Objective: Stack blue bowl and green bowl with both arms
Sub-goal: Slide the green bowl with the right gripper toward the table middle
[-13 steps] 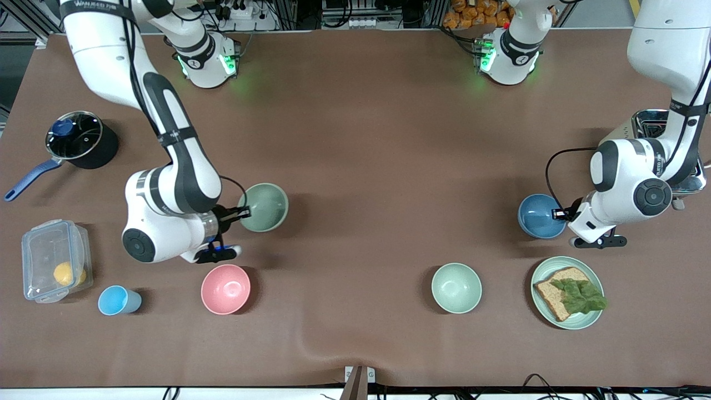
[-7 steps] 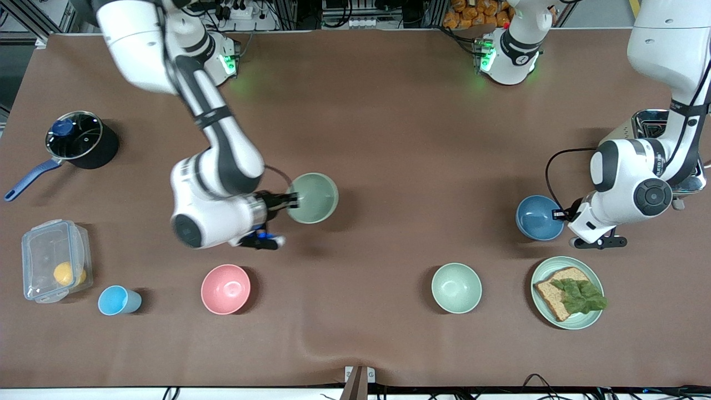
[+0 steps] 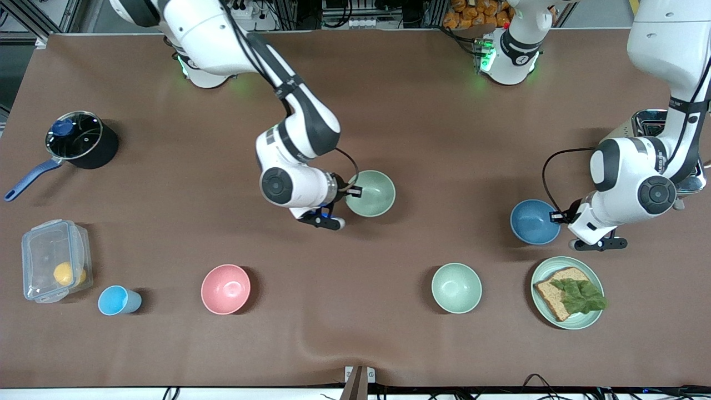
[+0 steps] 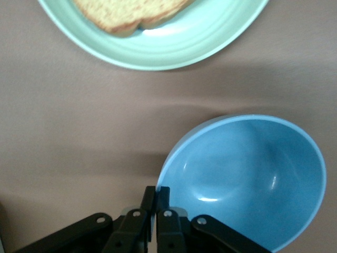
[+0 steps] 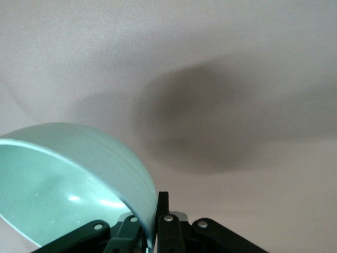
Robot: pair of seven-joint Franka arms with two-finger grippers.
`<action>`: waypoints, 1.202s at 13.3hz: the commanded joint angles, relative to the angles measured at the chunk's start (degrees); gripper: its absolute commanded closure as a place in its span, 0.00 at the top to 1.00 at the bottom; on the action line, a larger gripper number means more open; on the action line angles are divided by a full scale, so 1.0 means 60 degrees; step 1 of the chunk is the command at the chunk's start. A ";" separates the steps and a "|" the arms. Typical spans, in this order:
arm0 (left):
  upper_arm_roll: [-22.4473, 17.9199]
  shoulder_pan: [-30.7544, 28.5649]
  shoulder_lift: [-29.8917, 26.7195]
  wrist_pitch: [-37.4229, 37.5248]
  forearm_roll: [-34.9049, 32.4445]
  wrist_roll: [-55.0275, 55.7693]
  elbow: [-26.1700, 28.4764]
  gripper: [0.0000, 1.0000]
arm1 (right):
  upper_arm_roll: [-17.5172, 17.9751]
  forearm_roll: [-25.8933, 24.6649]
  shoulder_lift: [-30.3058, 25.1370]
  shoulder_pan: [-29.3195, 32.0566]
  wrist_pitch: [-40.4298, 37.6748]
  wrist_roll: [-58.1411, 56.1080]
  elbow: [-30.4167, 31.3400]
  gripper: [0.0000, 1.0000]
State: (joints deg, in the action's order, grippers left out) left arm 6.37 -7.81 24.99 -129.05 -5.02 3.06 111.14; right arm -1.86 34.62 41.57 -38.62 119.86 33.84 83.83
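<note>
Your right gripper (image 3: pixel 355 191) pinches the green bowl (image 3: pixel 371 193) by its rim over mid-table, your left gripper (image 3: pixel 557 216) the blue bowl (image 3: pixel 534 222); keep both level as you bring them together.

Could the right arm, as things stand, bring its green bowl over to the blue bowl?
Probably yes: the right gripper grips the green bowl by its rim, and bare table lies between it and the blue bowl, held by the left gripper.

Cut off by the left wrist view's edges: most of the mint-green plate (image 4: pixel 174 45) and the bread slice (image 4: pixel 131 13). Cropped in the right wrist view: the left part of the green bowl (image 5: pixel 73 179). Half hidden in the front view by the left arm: a toaster.
</note>
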 commanded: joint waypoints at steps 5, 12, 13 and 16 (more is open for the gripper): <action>0.1397 -0.0045 -0.0854 0.0634 0.0280 0.0308 -0.0300 0.00 | -0.0115 0.0836 0.0543 -0.0874 0.1353 0.0906 0.0062 1.00; 0.2629 0.0086 -0.0738 0.1177 0.0265 0.2051 -0.0975 0.00 | -0.0379 0.0836 -0.0043 -0.0055 -0.0477 0.2633 -0.0215 1.00; 0.2688 0.0188 -0.0737 0.1177 0.0265 0.2271 -0.0990 0.00 | -0.0394 0.0851 -0.0043 0.0020 -0.0508 0.3492 -0.0347 1.00; 0.2718 0.0423 -0.0737 0.1177 0.0280 0.2623 -0.1034 0.00 | -0.0496 -0.0083 0.0103 -0.0068 0.0001 0.5945 -0.0568 1.00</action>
State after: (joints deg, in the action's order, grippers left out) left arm 22.46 -5.84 20.55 -123.17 -4.36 17.31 106.07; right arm -4.77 37.24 42.03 -38.24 118.30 62.82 80.84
